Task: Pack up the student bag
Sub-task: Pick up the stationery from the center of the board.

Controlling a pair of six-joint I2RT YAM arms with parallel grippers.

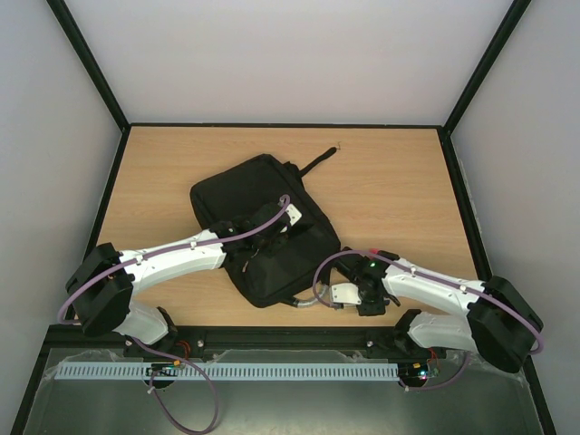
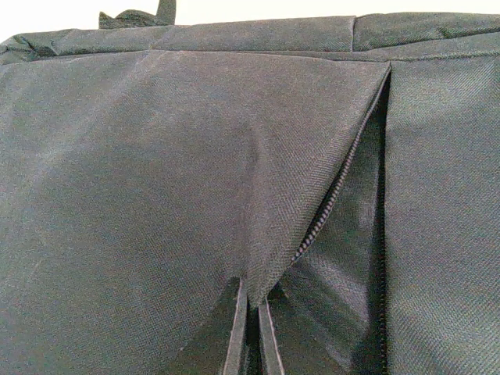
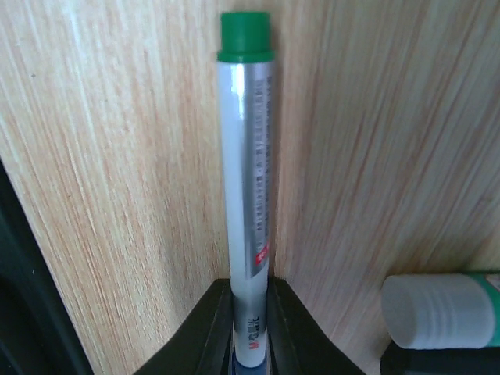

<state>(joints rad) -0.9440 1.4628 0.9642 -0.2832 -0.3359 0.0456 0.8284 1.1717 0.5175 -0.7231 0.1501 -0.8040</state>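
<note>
Counts: 1 student bag (image 1: 231, 195), 2 arms, 2 grippers, 1 silver marker (image 3: 248, 172) with green cap, 1 white-capped stick (image 3: 433, 311) with a green body (cut off by the frame edge, type unclear), 1 wooden table (image 1: 399, 190)

Bag lies flat mid-table, turned at an angle, black strap (image 1: 317, 163) trailing off its far corner, grey loop handle (image 1: 304, 304) poking out at its near corner

Left gripper (image 2: 251, 328) sits on top of the bag, roughly at its middle, clenched on a pinch of the black fabric; the cloth tents up toward the fingertips. The zipper (image 2: 336, 195) runs diagonally just right of the pinch and is parted along the flap edge

Right gripper (image 3: 250, 328) is off the bag, over bare table just beside the bag's near right corner and the loop handle. Fingers (image 3: 207, 332) clamped on both sides of the silver marker's lower end, green cap pointing away from the wrist. Can't tell if the marker is lifted or resting on the wood. White-capped stick lies near it, to the right, not touching

Container: the bag only; interior behind the parted zipper is dark, contents can't be told
</note>
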